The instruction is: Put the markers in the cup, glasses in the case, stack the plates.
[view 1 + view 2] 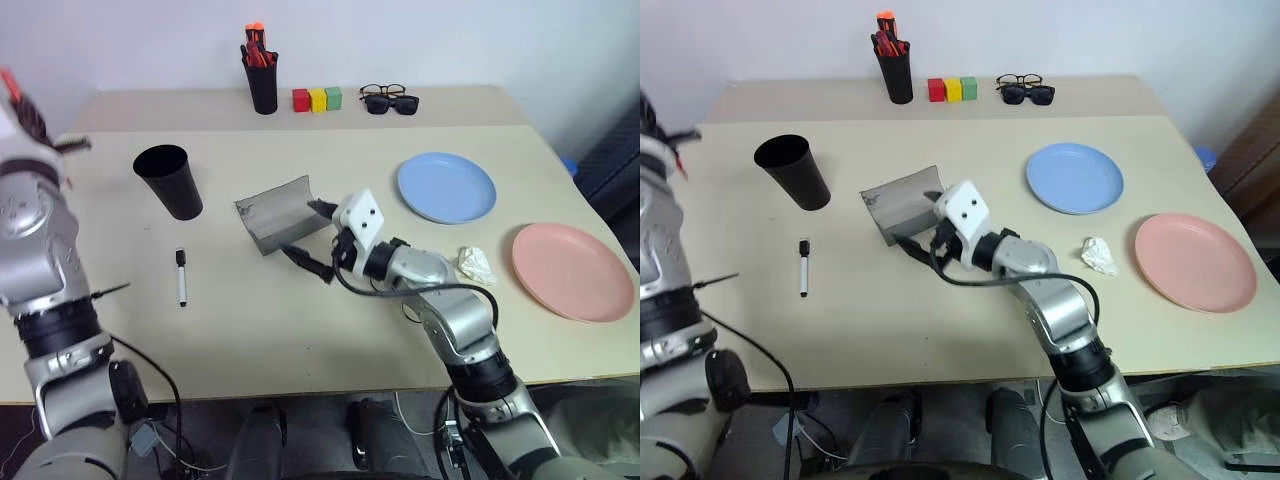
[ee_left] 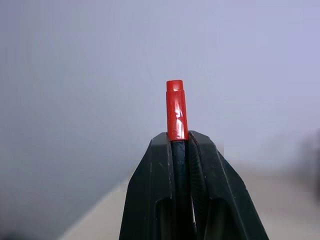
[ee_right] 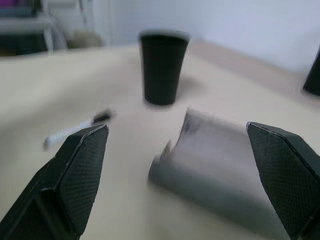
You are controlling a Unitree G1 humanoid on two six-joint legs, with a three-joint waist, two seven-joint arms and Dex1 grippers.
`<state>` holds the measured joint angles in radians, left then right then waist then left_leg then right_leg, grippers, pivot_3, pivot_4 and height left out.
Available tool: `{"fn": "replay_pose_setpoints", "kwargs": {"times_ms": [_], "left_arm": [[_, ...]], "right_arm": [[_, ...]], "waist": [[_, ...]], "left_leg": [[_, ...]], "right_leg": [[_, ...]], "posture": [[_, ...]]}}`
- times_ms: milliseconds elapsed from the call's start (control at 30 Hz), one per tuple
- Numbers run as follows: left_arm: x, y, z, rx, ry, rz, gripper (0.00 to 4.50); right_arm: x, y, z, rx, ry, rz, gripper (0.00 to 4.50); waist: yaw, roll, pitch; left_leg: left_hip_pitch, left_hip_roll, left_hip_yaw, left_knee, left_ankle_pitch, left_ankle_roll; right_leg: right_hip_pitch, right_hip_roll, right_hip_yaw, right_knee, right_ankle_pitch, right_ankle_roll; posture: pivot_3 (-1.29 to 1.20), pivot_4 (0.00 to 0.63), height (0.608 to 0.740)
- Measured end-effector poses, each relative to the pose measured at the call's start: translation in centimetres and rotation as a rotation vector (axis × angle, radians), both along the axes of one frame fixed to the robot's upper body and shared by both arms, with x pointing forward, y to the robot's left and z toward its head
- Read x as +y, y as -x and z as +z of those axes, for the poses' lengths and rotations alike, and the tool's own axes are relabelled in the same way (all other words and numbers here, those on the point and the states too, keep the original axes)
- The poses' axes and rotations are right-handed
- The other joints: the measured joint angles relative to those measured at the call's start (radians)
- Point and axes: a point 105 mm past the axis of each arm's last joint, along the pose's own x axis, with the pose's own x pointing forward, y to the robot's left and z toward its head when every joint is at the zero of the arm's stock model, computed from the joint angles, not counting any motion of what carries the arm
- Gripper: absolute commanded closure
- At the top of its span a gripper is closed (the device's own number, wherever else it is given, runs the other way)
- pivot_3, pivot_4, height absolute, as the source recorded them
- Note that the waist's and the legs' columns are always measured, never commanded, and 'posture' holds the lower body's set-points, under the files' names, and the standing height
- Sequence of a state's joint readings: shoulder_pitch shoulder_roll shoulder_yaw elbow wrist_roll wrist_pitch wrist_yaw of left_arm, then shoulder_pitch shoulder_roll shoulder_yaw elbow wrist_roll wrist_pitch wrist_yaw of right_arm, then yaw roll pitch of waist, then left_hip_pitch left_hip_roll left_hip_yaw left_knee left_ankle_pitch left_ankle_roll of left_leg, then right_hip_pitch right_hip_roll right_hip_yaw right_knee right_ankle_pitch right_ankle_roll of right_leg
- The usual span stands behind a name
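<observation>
We see the left gripper (image 2: 179, 145) clamped on the red-capped marker (image 2: 175, 110), whose cap pokes out past the fingertips; the marker's barrel is hidden between the fingers. In the head views this gripper is cut off at the far left edge, raised above the table (image 1: 300, 340).

The right gripper (image 1: 315, 240) hangs spread wide with nothing between its fingers, just beside the open grey case (image 1: 280, 212), partly covering the case's near corner.

The other marker (image 1: 181, 276) lies flat in open table, near the front of the black cup (image 1: 170, 181), which stands upright with free room around it.

The wire glasses (image 1: 383, 91) sit by the back edge, touching the black sunglasses (image 1: 392, 103); we cannot tell their frames fully apart.

The blue plate (image 1: 446, 187) and pink plate (image 1: 571, 270) lie apart on the right, the pink one close to the table's edge. A crumpled paper scrap (image 1: 476, 265) rests between them.
</observation>
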<state>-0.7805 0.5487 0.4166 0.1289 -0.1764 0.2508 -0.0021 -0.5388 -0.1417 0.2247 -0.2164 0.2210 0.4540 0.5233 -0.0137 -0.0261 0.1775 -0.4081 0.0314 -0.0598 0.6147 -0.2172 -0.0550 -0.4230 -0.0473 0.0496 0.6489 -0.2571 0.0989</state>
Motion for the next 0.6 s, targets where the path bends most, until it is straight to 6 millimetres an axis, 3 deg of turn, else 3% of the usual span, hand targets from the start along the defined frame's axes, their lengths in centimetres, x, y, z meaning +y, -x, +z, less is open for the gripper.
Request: {"fn": "replay_pose_setpoints", "kwargs": {"times_ms": [100, 267, 367, 500, 600], "left_arm": [[-3.3, -2.7, 0.4, -0.012, -0.103, -0.079, 4.45], [-4.4, -6.0, -3.9, 0.075, -0.123, -0.097, 4.45], [-4.1, -6.5, -5.7, 0.095, -0.115, -0.089, 4.45], [-4.0, -6.3, -6.1, 0.058, -0.123, -0.081, 4.45], [-4.0, -6.4, -7.6, 0.079, -0.117, -0.083, 4.45]], "right_arm": [[0.2, -1.0, 2.9, -0.062, -0.076, -0.038, 0.00], [-0.2, -1.6, 3.3, -0.054, -0.108, -0.056, 0.00], [-0.3, -1.6, 3.2, -0.052, -0.107, -0.056, 0.00], [-0.5, -1.6, 2.7, -0.039, -0.106, -0.064, 0.00], [-0.5, -1.4, 2.7, -0.038, -0.108, -0.063, 0.00]], "waist": [[-0.001, 0.000, 0.000], [-0.014, 0.000, 0.000], [-0.021, 0.000, 0.000], [-0.024, 0.000, 0.000], [-0.025, 0.000, 0.000]], "left_leg": [[0.000, 0.000, 0.000, -0.001, 0.000, 0.000], [0.000, 0.000, 0.000, -0.002, 0.000, 0.001], [-0.001, 0.000, 0.000, -0.002, 0.000, 0.001], [-0.001, 0.000, 0.000, -0.001, 0.000, 0.001], [-0.001, 0.000, 0.000, -0.001, 0.000, 0.001]], "right_leg": [[0.000, 0.000, 0.000, 0.000, 0.000, 0.000], [-0.002, 0.001, 0.000, 0.001, 0.000, 0.000], [-0.003, 0.000, 0.000, 0.001, 0.000, 0.000], [-0.003, 0.000, 0.000, 0.001, 0.000, 0.000], [-0.003, 0.000, 0.000, 0.001, 0.000, 0.000]], "posture": [[0.00, 0.150, 0.740], [0.00, 0.150, 0.740], [0.00, 0.150, 0.740], [0.00, 0.150, 0.740], [0.00, 0.150, 0.740]]}}
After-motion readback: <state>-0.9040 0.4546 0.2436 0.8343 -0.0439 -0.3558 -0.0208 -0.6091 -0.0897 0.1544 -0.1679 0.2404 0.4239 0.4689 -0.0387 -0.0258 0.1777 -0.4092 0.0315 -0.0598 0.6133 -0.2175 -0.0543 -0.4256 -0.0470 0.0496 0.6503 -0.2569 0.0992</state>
